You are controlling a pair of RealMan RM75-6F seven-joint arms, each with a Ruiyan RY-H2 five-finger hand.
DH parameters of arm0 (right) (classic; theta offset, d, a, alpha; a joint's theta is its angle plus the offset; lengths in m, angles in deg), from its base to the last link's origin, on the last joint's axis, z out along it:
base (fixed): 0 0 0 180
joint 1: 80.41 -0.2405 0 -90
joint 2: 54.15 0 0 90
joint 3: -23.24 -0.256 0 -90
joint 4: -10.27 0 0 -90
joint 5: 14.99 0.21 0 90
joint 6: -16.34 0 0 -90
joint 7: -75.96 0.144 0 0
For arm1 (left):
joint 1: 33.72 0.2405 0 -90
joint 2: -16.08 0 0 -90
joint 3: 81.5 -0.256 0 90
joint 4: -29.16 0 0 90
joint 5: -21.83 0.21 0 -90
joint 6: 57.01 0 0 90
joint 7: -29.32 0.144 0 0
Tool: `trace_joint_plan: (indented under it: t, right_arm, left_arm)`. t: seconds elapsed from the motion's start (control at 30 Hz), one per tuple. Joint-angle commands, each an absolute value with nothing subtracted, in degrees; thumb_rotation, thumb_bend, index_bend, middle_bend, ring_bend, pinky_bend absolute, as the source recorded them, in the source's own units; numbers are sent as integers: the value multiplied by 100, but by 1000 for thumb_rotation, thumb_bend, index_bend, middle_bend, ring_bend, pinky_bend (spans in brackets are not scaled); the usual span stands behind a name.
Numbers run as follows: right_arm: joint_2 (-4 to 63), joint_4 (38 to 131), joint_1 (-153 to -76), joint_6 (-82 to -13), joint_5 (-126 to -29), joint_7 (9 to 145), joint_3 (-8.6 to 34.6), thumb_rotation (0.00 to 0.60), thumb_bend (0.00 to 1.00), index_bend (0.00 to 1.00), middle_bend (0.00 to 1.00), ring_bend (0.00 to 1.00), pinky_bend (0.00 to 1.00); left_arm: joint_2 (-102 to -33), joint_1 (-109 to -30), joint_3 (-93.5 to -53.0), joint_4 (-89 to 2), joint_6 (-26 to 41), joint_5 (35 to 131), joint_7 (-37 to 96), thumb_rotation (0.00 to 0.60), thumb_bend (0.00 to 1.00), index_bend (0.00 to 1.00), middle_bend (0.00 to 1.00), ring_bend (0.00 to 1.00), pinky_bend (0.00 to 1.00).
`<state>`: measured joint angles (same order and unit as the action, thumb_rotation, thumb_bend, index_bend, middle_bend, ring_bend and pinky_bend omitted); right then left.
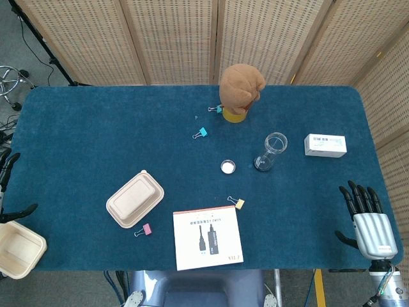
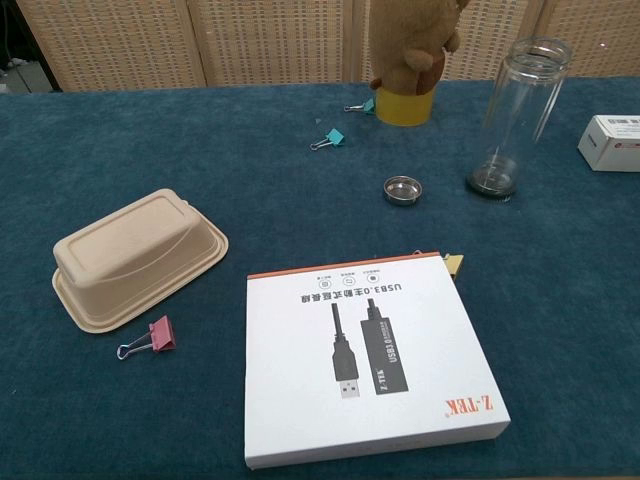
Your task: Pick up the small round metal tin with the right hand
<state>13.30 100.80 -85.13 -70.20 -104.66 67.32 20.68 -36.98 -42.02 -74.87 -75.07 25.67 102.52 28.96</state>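
The small round metal tin [image 1: 228, 166] [image 2: 402, 189] lies open-side up on the blue table near its middle, just left of a clear glass bottle [image 1: 271, 152] [image 2: 516, 115]. My right hand [image 1: 367, 219] hovers at the table's front right corner, fingers spread and holding nothing, far to the right of the tin. My left hand [image 1: 9, 185] shows only partly at the left edge of the head view, fingers apart, off the table. Neither hand appears in the chest view.
A white USB-cable box [image 1: 207, 238] [image 2: 365, 355] lies at the front centre, with a yellow clip [image 1: 239, 203] beside it. A beige upside-down food container [image 1: 134, 199] [image 2: 135, 256] and a pink clip [image 1: 146, 229] lie left. A brown plush toy [image 1: 240, 89], teal clips and a white carton [image 1: 325, 145] sit further back.
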Motion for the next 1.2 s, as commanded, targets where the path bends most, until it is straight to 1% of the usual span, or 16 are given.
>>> trace_joint_plan:
  t: [0.03, 0.27, 0.37, 0.47, 0.63, 0.7, 0.83, 1.07, 1.2]
  right_arm:
    - [1317, 10106, -8516, -7060, -10515, 6768, 2069, 600, 0, 61, 0, 0, 0]
    - [1321, 10285, -8702, -7105, -10821, 6841, 1974, 600, 0, 71, 0, 0, 0]
    - [1245, 10417, -8980, -7166, -11378, 6947, 1896, 600, 0, 118, 0, 0, 0]
    - [1149, 10733, -9359, -6868, -11540, 6815, 1703, 600, 0, 165, 0, 0, 0]
    - [1210, 11115, -10089, -5829, -11008, 6384, 1277, 600, 0, 220, 0, 0, 0]
    - [1315, 11101, -10360, -5489, -10788, 6186, 1118, 600, 0, 244, 0, 0, 0]
    - [1634, 10916, -10932, -4744, -10163, 5654, 837, 600, 0, 256, 0, 0, 0]
    - [2263, 10360, -11698, -4010, -9280, 4903, 564, 600, 64, 283, 0, 0, 0]
    - [2708, 9877, -12020, -3870, -8955, 4616, 537, 600, 87, 343, 0, 0, 0]
  left_arm:
    - [-3706, -4193, -7496, -7510, 2588, 10254, 2941, 600, 0, 0, 0, 0, 0]
    - [-3729, -4189, -7484, -7516, 2596, 10186, 2988, 600, 0, 0, 0, 0, 0]
    - [-3741, -4213, -7472, -7500, 2550, 10134, 3010, 600, 0, 0, 0, 0, 0]
    - [-3761, -4257, -7448, -7476, 2472, 10055, 3025, 600, 0, 0, 0, 0, 0]
    - [-3760, -4293, -7435, -7470, 2386, 9969, 3034, 600, 0, 0, 0, 0, 0]
    - [-3761, -4287, -7432, -7481, 2403, 9962, 3035, 600, 0, 0, 0, 0, 0]
    - [-3772, -4301, -7446, -7492, 2373, 9963, 3065, 600, 0, 0, 0, 0, 0]
    - [-3811, -4353, -7426, -7486, 2294, 9862, 3155, 600, 0, 0, 0, 0, 0]
    - [-3829, -4366, -7424, -7503, 2285, 9836, 3214, 600, 0, 0, 0, 0, 0]
